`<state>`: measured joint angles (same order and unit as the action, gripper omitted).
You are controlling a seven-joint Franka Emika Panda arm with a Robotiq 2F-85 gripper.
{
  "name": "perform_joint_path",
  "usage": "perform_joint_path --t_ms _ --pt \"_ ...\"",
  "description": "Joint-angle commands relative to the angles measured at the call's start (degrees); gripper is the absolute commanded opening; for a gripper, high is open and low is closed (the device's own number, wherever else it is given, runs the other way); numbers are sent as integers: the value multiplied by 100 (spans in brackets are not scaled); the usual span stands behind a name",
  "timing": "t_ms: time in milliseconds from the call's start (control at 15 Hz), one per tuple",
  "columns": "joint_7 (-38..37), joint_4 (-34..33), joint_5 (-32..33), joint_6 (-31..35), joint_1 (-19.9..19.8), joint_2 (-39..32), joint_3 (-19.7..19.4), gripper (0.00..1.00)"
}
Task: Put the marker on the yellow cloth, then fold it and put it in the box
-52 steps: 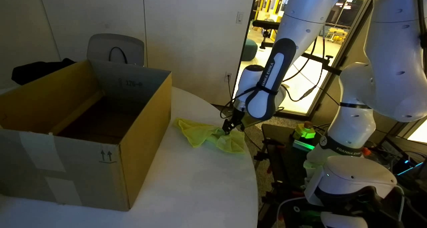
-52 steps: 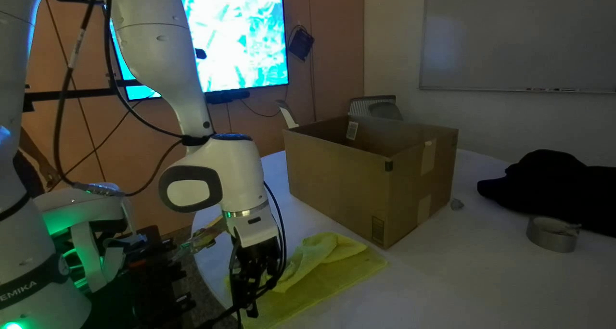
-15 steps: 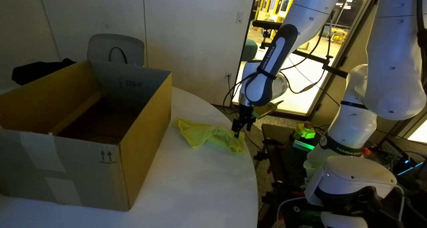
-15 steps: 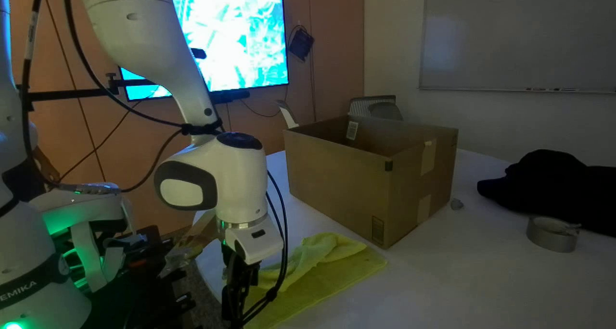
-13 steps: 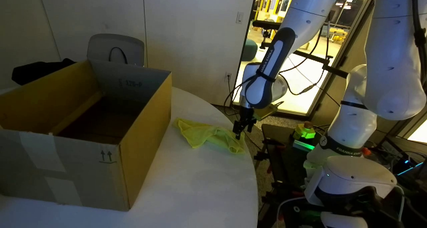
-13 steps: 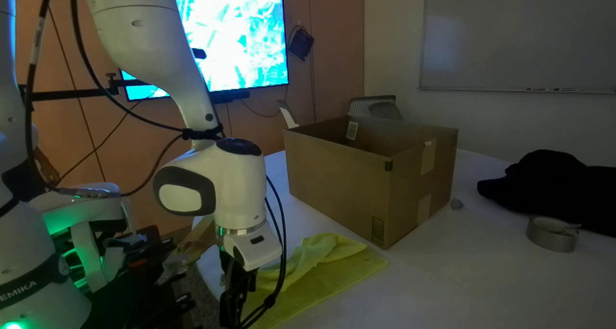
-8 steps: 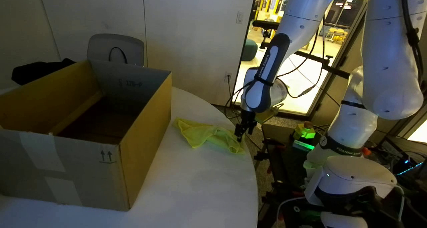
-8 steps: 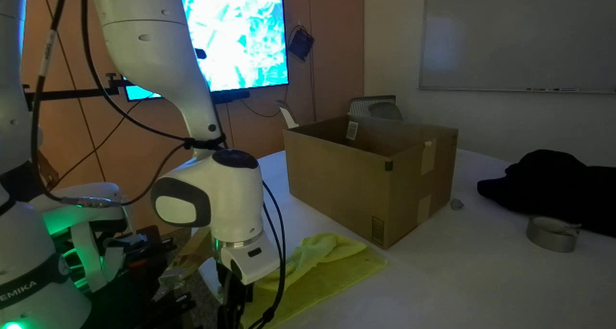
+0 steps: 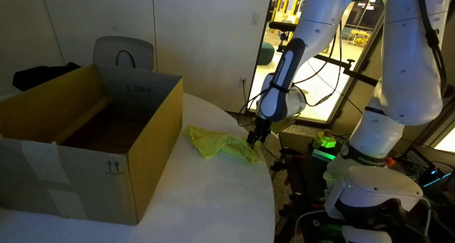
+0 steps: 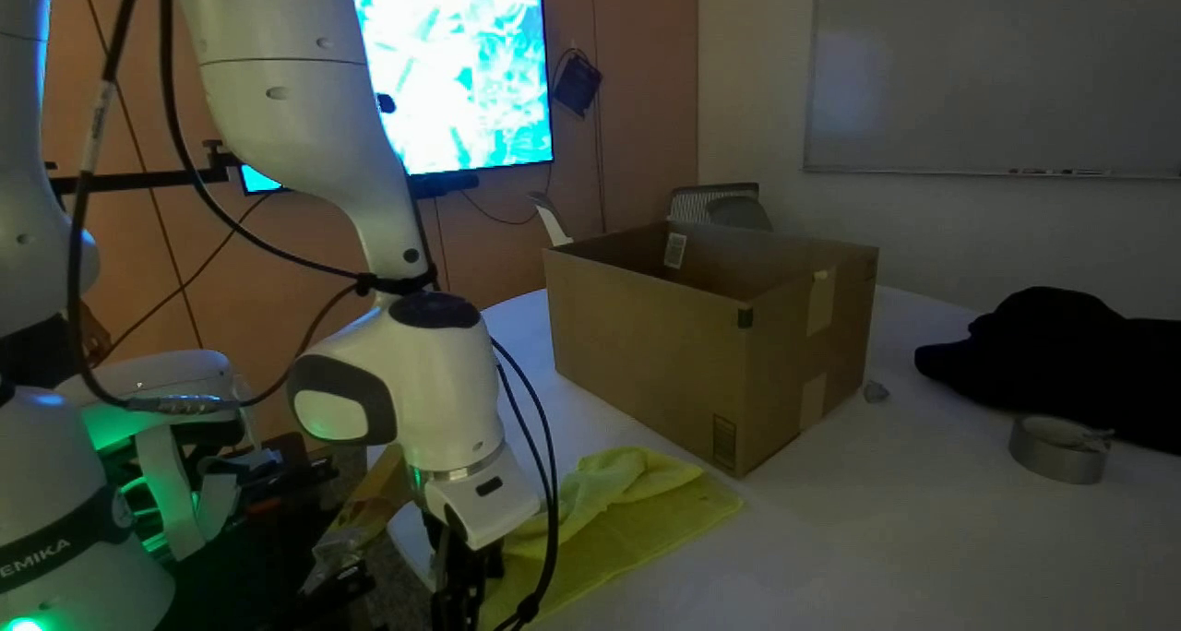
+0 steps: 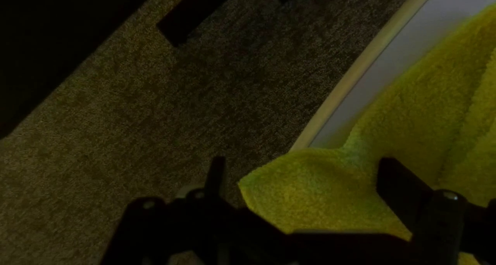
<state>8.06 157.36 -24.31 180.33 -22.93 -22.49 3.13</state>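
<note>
The yellow cloth (image 9: 215,143) lies bunched and partly folded on the white table beside the box. It also shows in an exterior view (image 10: 637,525), and in the wrist view (image 11: 317,191) its corner hangs over the table edge. My gripper (image 9: 251,142) is at the cloth's end by the table edge. In the wrist view my gripper (image 11: 302,170) is open, one finger over the cloth and the other beyond its corner, over the floor. The box (image 9: 156,154) stands open on the table and shows in an exterior view (image 10: 646,354). The marker is hidden or out of view.
The white table (image 9: 213,200) has a rounded edge under my gripper. A tape roll (image 10: 1058,451) and black fabric (image 10: 1061,363) lie beyond the box. A dark stand with clamps (image 9: 295,154) is beside the table. A chair (image 9: 124,51) stands behind.
Over 3.5 seconds my gripper moved from over the cloth to its end at the table edge. That end went from spread to rolled inward. In the last second the gripper shifted slightly; box unmoved.
</note>
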Motion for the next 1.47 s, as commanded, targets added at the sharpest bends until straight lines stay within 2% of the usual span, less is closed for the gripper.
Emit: perform_joint_path --t_ms 0,67,267,333,600,733,800,933,1000,1067,1400 --pt "87 0 -77 451 -371 -147 391 100" --pt "79 0 -53 495 -442 -171 456 100" --pt "64 0 -18 580 -551 -216 569 79" --pt "59 -1 -16 603 -570 -229 605 75" --pt "59 -2 -26 582 -496 -198 554 79" --pt "54 -2 -33 528 -358 -145 435 79" --pt "52 -2 -36 505 -277 -116 370 76" --pt "50 -6 -47 374 -28 -18 186 52" --pt "41 -9 -57 358 111 15 84 51" --pt "55 -7 -51 313 213 78 21 45" --pt "30 54 -44 24 916 367 -647 8"
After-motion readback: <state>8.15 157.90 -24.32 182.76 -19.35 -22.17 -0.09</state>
